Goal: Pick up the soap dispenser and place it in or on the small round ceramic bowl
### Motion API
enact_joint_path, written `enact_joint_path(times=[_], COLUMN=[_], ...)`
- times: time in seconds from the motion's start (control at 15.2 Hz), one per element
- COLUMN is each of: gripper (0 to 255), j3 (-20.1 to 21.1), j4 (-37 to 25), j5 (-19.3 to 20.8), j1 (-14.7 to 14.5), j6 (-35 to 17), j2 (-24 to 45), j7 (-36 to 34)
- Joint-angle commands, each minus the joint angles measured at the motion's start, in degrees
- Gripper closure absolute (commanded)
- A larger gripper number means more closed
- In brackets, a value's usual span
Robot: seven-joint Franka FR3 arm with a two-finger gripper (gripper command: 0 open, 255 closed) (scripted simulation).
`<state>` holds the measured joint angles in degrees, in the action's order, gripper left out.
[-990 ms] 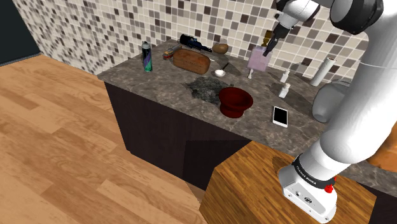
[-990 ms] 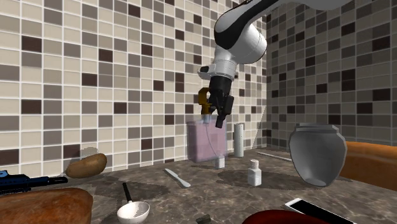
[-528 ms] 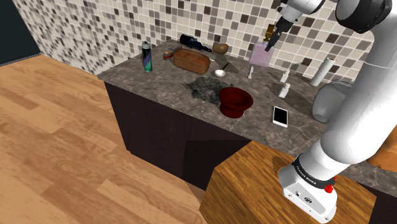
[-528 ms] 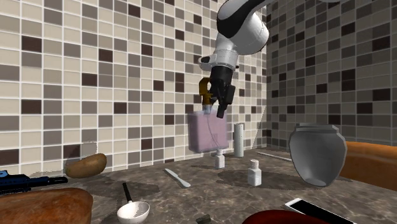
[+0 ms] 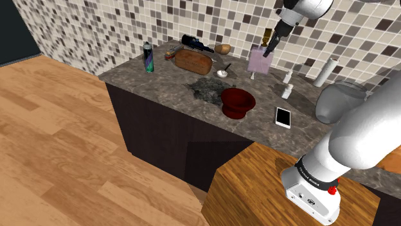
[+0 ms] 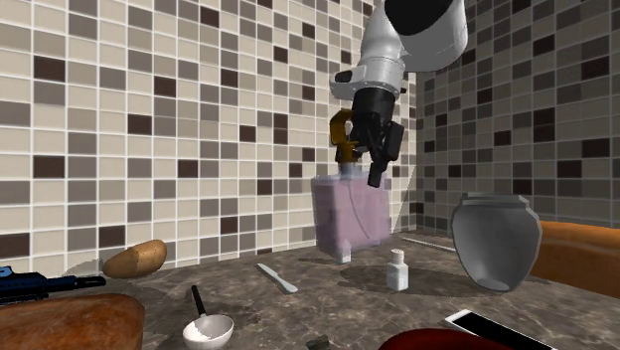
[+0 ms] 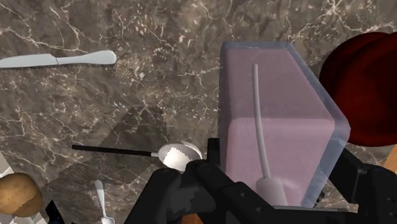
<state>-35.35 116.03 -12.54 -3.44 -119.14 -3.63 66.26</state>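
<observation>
Soap dispenser (image 5: 259, 62), a pale pink see-through box with a gold pump, hung in the shoulder view near the tiled wall, clamped at its top by the black hand (image 5: 270, 50). It looked clear of the dark marble tabletop (image 5: 167, 80). The dark red bowl (image 5: 238, 103) stood well apart from it, nearer the tabletop's front edge, with a white phone (image 5: 283, 117) lying to that view's right of the bowl. A bread loaf (image 5: 193, 60) and a spray can (image 5: 148, 57) sat further to the view's left, and a grey jar (image 5: 335, 103) stood to the right.

From the second exterior view, the hand (image 6: 376, 164) pointed down and gripped the soap dispenser (image 6: 350, 214) at the neck under the gold pump (image 6: 344, 134). The box hung tilted above the tabletop. A small white bottle (image 6: 397, 269) stood just to that view's right of it, and the grey jar (image 6: 495, 239) further right. A knife (image 6: 276, 277), a white ladle (image 6: 207, 328) and a potato (image 6: 134, 259) lay to the left.

Along the wrist view, the hand (image 7: 280, 184) had its 2 fingers shut against the soap dispenser (image 7: 273, 127), 1 on each side, with the white pump tube showing inside the box. The dark red bowl (image 7: 366, 89) showed just beside the box, partly hidden by its edge. The knife (image 7: 57, 59) and the white ladle (image 7: 172, 154) lay on the marble on the box's other side.
</observation>
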Motion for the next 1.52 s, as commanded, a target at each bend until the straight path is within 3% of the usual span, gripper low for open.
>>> enact_joint_path(times=[0.0,0.46,0.99,1.45], gripper=[255,255,255,255], j3=[1.7,9.6,19.5,18.7], j4=[4.2,17.4,28.6,32.7], j5=[3.1,9.7,11.5,11.2], j1=[-0.9,-1.2,-1.8,-2.0], j6=[-1.3,-4.3,-5.2,-11.1], j2=[-4.5,-17.5,-28.9,-27.1], j7=[-3.8,-15.9,-27.9,-26.9])
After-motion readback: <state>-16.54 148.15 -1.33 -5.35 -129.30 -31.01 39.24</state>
